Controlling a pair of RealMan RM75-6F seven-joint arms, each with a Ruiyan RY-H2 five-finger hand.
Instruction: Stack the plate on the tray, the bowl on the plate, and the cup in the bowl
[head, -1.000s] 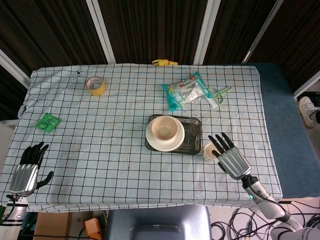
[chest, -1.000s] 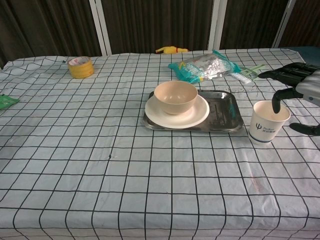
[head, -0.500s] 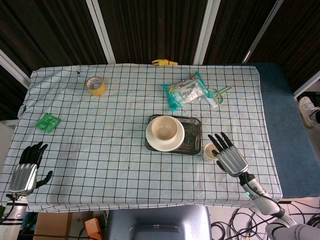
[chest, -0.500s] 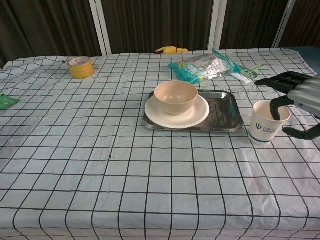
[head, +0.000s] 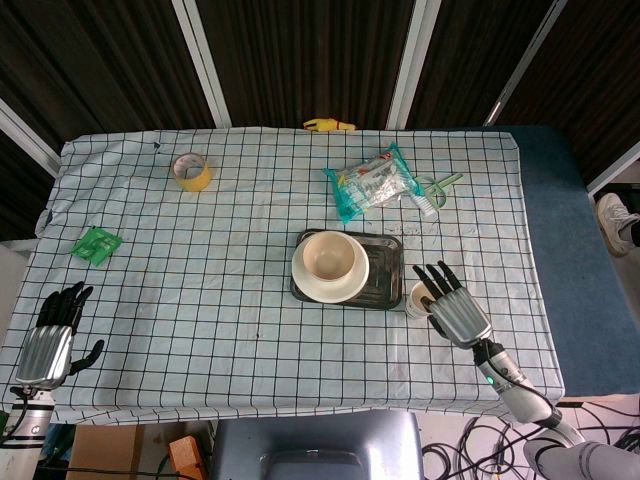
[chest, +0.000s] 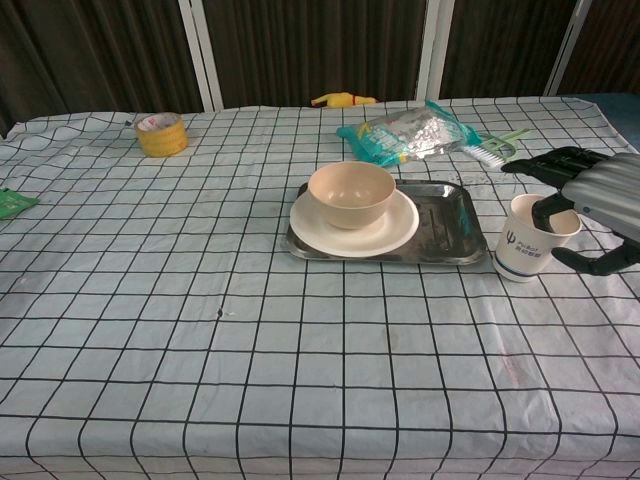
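Head view: one cup, one bowl.

- Tablecloth: white cloth with a black grid, matt, lightly creased toward the near edge.
- Tray: dark metal, glossy, mirror-like sheen on its bare right part.
- Plate: cream, smooth, soft gloss, looks like plastic or ceramic; cannot tell which.
- Bowl: same cream finish, smooth.
- Cup: white paper, matt, blue printed logo and band.
- Right hand: silver ribbed metal-look back, black matt fingers.
- Left hand: same silver and black.
- Tape roll, far left corner: yellow, slightly shiny.
- Snack bag: teal and clear plastic film, glossy, crinkled.
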